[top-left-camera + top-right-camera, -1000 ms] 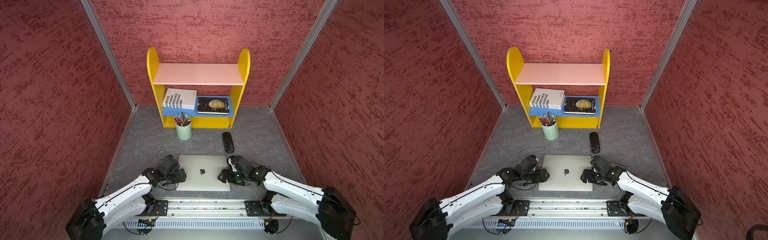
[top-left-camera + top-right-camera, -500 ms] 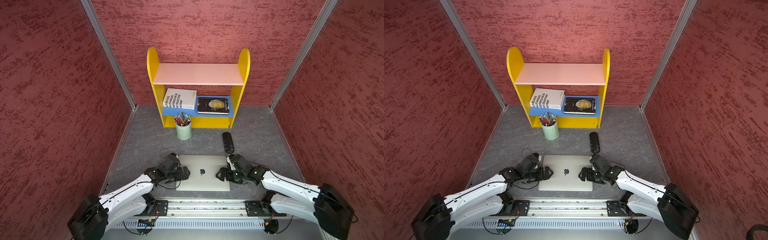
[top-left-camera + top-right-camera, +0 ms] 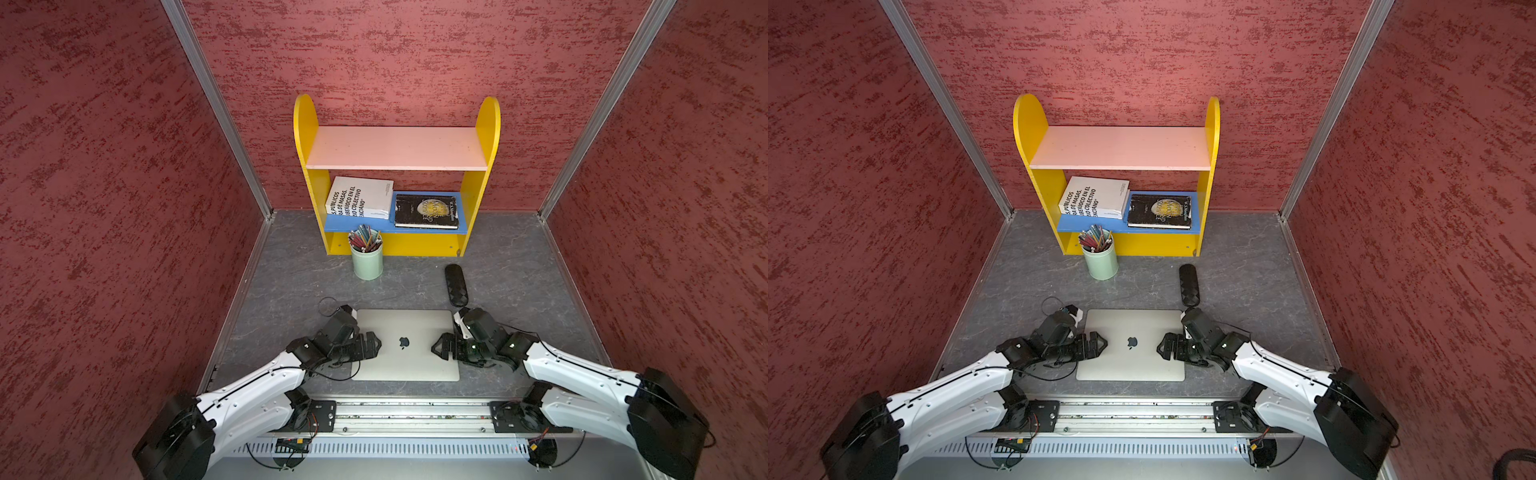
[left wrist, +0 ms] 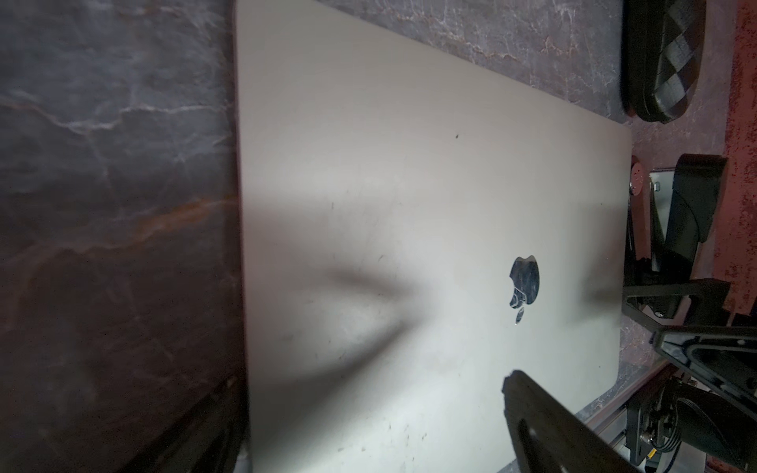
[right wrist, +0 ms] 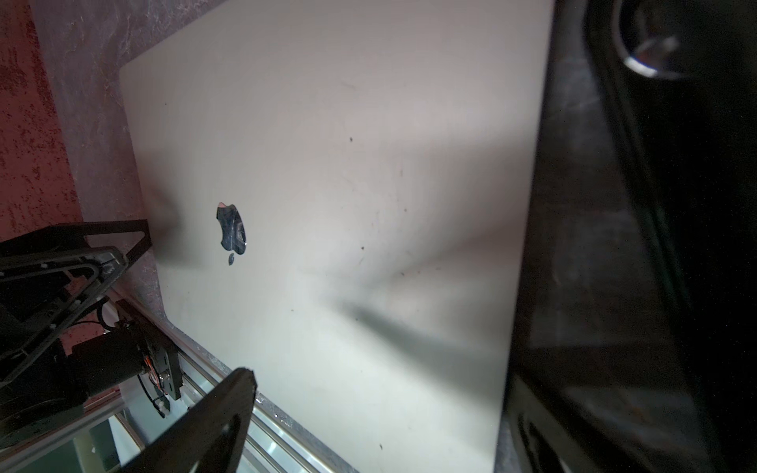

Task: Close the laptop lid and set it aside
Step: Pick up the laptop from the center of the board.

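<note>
The thin silver-grey aluminium laptop (image 3: 405, 328) is shut and flanked lengthwise. The left tool (image 3: 376, 345) and right tool (image 3: 435, 348) are spread wide at its short ends, equally near, nothing pinched.

The white book (image 3: 361, 202) reads "PUBLICOS… DE MASAS… COLECTIVO"; the lid (image 3: 405, 328) bears an apple logo (image 3: 403, 342).

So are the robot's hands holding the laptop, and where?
Nothing is held. The left gripper and right gripper are both open, their tips over the side edges of the closed laptop, which lies flat on the table.
</note>
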{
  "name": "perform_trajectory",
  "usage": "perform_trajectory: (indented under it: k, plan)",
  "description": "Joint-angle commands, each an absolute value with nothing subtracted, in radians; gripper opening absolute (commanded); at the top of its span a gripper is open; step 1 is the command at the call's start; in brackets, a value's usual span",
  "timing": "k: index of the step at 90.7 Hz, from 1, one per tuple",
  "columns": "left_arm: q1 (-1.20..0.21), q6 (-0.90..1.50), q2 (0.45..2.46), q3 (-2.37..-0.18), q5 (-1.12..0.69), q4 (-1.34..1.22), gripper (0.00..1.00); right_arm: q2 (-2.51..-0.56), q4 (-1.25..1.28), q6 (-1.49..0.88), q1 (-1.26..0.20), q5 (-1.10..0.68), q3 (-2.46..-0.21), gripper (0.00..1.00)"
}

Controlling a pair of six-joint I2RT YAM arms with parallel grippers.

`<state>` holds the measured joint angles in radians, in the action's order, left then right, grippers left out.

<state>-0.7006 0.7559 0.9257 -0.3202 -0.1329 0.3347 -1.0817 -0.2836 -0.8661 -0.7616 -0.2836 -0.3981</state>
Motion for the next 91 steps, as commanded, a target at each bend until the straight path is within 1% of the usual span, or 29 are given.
perform_trajectory:
  k: [1,41,62,91]
  plan:
    - [-0.700,0.782,0.927,-0.269,-0.204,0.343,1.00,-1.112,-0.232,-0.881,-0.761,-0.335,-0.354,0.98]
    - [-0.646,0.791,0.817,-0.225,-0.296,0.298,1.00,-1.116,-0.178,-0.898,-0.758,-0.353,-0.341,0.98]
    - [-0.605,0.797,0.751,-0.200,-0.365,0.263,0.97,-1.138,-0.165,-0.899,-0.758,-0.364,-0.349,0.98]
    - [-0.576,0.798,0.711,-0.189,-0.444,0.201,0.93,-1.185,-0.155,-0.883,-0.757,-0.386,-0.378,0.97]
